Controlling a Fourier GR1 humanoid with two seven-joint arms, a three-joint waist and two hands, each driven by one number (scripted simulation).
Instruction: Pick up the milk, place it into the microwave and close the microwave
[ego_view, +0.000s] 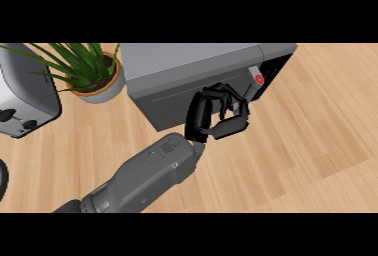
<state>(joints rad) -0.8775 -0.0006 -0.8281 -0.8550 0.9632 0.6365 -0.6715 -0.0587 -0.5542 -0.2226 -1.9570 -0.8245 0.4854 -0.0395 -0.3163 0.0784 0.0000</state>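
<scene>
The grey microwave (193, 65) stands at the back of the counter. Its door (177, 102) looks closed, and a control panel sits on its right side. My left hand (199, 117) is against the front of the door, fingers (225, 95) loosely bent and touching the door face, thumb (230, 126) out to the right. It holds nothing. No milk is visible anywhere. My right hand does not show.
A potted green plant (88, 70) stands left of the microwave. A white toaster (26, 100) sits at the left edge. Bare wooden counter (310, 140) stretches right of and in front of the microwave.
</scene>
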